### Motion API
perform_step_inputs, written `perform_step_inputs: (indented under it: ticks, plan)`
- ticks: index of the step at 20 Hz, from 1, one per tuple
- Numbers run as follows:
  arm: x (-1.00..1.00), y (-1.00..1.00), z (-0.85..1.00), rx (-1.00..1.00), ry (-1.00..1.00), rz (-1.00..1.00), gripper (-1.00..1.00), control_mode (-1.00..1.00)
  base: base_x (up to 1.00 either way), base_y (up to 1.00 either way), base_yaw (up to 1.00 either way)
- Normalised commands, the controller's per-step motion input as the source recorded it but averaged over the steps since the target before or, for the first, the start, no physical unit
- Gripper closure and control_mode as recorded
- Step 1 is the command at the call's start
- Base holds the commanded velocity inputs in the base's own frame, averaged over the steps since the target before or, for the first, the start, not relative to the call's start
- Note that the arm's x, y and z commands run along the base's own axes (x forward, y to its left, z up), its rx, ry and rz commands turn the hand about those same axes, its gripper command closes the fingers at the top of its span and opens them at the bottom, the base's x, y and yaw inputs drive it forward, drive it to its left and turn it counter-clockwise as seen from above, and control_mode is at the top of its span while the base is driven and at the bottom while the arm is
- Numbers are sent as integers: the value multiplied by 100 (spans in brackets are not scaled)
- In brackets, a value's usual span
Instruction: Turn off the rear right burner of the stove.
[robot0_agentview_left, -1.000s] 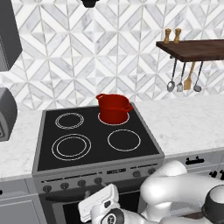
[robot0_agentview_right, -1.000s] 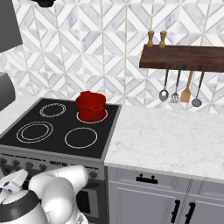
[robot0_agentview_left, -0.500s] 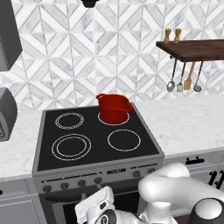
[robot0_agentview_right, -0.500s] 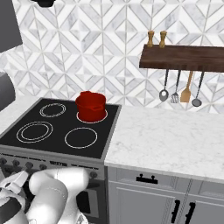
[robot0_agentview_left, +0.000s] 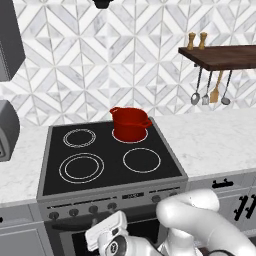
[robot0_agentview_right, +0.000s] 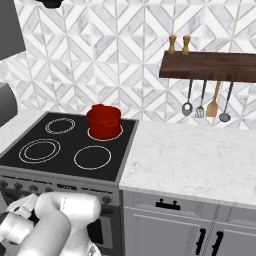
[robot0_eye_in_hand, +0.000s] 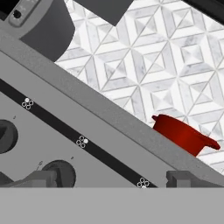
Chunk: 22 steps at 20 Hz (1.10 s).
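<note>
The stove (robot0_agentview_left: 112, 172) stands in the marble desk (robot0_agentview_right: 200, 160) with its black glass top above and beyond the gripper (robot0_eye_in_hand: 109, 179), and the base views show all four white rings, while the hand view, rolled, shows the steel front panel close up with two dark knobs (robot0_eye_in_hand: 59, 173) just ahead of the gripper's fingertips (robot0_eye_in_hand: 41, 178), which stand well apart with nothing between them. The red pot (robot0_agentview_left: 130, 123) sits on the rear right burner (robot0_agentview_left: 131, 135), hiding most of its thin ring, far past the gripper.

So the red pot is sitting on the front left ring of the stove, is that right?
Not quite. The red pot sits on the rear right ring of the stove, not the front left one. The left base view shows the front left ring bare.
</note>
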Motion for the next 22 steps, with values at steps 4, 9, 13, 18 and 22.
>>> perform_step_inputs:
  ticks: [4,9,13,18,22]
  plan:
    - [11,28,-1,0,0,0,-100,-100,0,0,0]
    - [19,20,-5,0,0,0,-100,-100,0,0,0]
    - [18,1,-19,0,0,0,-100,-100,0,0,0]
    - [23,0,-27,0,0,0,-100,-100,0,0,0]
    - [28,17,-20,0,0,0,-100,-100,0,0,0]
